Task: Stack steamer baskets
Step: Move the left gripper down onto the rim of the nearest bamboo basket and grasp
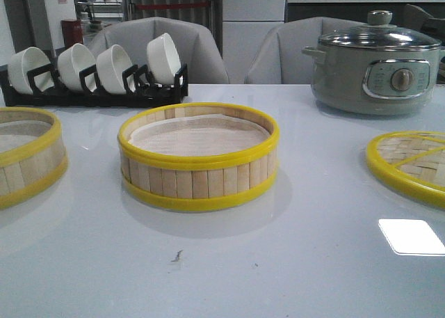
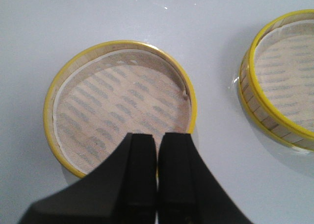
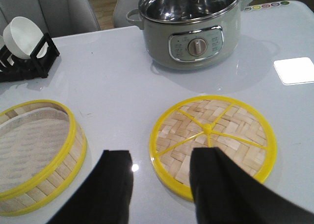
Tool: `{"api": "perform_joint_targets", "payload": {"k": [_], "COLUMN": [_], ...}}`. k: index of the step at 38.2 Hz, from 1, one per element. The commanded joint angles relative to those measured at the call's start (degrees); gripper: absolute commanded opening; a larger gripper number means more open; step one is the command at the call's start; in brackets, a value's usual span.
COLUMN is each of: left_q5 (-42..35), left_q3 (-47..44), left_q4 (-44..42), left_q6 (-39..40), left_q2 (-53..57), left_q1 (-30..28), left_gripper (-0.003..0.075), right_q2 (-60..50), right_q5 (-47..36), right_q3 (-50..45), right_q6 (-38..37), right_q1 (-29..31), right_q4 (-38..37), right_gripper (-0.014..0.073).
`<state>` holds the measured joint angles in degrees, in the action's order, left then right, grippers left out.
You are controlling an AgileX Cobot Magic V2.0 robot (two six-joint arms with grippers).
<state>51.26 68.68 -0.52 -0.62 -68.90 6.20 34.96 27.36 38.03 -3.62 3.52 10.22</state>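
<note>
Bamboo-slatted steamer baskets sat at frame centre and left edge, unstacked. Light, stiff: you should grip a yellow rim. Left gripper was closed and empty, right gripper spread.

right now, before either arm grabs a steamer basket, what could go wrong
1. The left gripper hangs shut over the near rim of the left steamer basket; lowered like that, it may press on the rim rather than straddle it.
2. The centre steamer basket stands loose on the table and could shift when another lands on top.
3. The open right gripper sits nearest the woven lid, so it might grab that instead.
</note>
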Motion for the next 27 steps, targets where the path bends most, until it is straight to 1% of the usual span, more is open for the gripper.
{"api": "perform_joint_targets", "payload": {"k": [1,5,7,17,24,27], "left_q5": [-5.77,-8.06,-8.60,-12.53,-15.73,-15.84], "left_q3": [1.85,1.85,1.85,1.85,2.21,2.97], "left_q4": [0.52,0.52,1.00,9.81,11.46,11.46], "left_q6": [0.14,0.14,0.22,0.12,-0.12,-2.01], "left_q2": [-0.83,-3.70,-5.46,-14.58,-19.34,-21.35], "left_q1": [0.35,0.35,0.35,0.35,0.64,1.55], "left_gripper": [0.0227,0.0339,0.0372,0.0370,0.0370,0.0370], "right_q2": [0.30,0.30,0.30,0.30,0.41,0.57], "right_q5": [-5.06,-5.36,-5.49,-5.48,-5.48,-5.48], "right_q3": [2.09,2.09,2.09,2.03,2.03,2.03], "right_q6": [0.68,0.68,0.68,0.68,0.68,0.68], "right_q1": [-0.10,-0.10,-0.10,-0.10,-0.10,-0.10], "right_q4": [0.46,0.46,0.46,0.46,0.46,0.46], "right_gripper": [0.0414,0.0414,0.0414,0.0414,0.0414,0.0414]}}
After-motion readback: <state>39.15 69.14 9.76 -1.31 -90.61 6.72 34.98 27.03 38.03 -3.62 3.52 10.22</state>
